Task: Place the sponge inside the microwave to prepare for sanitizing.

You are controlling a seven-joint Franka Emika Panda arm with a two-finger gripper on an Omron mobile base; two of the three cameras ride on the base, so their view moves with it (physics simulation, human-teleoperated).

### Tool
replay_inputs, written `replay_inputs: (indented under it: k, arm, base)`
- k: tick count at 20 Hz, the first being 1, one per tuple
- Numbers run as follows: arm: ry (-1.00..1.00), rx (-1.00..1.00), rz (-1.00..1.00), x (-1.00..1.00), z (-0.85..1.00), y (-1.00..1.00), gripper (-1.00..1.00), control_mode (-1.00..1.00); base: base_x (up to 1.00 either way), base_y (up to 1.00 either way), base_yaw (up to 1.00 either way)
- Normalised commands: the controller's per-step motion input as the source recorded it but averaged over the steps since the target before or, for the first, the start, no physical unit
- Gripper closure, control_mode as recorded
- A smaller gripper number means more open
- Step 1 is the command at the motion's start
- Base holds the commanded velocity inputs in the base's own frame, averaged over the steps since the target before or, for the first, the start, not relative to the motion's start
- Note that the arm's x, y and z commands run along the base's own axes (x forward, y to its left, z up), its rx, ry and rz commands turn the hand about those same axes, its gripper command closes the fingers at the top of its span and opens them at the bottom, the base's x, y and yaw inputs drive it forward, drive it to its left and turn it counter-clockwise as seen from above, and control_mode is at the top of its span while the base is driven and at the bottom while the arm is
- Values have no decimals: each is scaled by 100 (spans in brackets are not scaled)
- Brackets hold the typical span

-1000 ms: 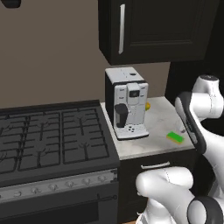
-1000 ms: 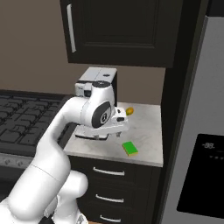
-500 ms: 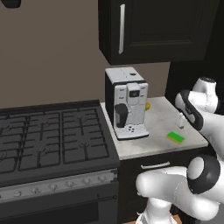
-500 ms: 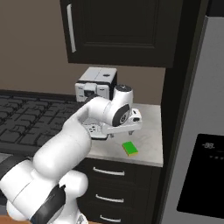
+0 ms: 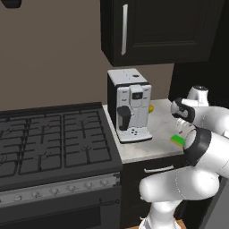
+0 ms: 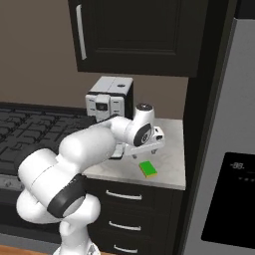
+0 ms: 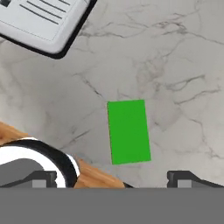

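In the left base view, the green sponge (image 5: 177,140) lies flat on the marble desk (image 5: 147,147), near its front edge and to the right of the coffee machine (image 5: 129,105). The white arm bends across in front of the sponge and covers part of it. A small yellow thing (image 5: 151,108) sits behind the coffee machine's right side. A black stove (image 5: 53,143) adjoins the desk on the left, and a dark cupboard (image 5: 161,29) hangs above.

In the right base view, the pincer (image 6: 147,150) hangs over the desk (image 6: 169,159), just above and behind the sponge (image 6: 147,169), apart from it. The sponge lies near the front edge, well clear of the coffee machine (image 6: 109,99). A grey fridge (image 6: 224,149) stands at the right.

In the hand view, the sponge (image 7: 128,131) is a flat green rectangle on the bare marble, beyond the two widely spread fingertips (image 7: 183,177); the pincer is released and grasps nothing. A corner of the coffee machine (image 7: 43,22) shows at the upper left.
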Motion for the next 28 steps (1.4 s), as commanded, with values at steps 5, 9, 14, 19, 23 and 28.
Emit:
replay_inputs:
  k: [5, 9, 14, 19, 23, 28]
  arm:
    - [-1, -1, 5, 52, -28, -15, -100, -100]
    - [0, 0, 5, 21, -12, -24, -100, -100]
    - [0, 0, 4, 0, -19, -3, -100, -100]
    - [0, 0, 3, -6, -29, 0, -100, -100]
    - [1, 0, 1, 0, -33, 0, -100, -100]
    - [0, 0, 1, 0, -40, 0, -100, -100]
  base:
    - [0, 0, 0]
    - [0, 0, 0]
    - [0, 0, 0]
    - [0, 0, 0]
    - [0, 0, 0]
    - [0, 0, 0]
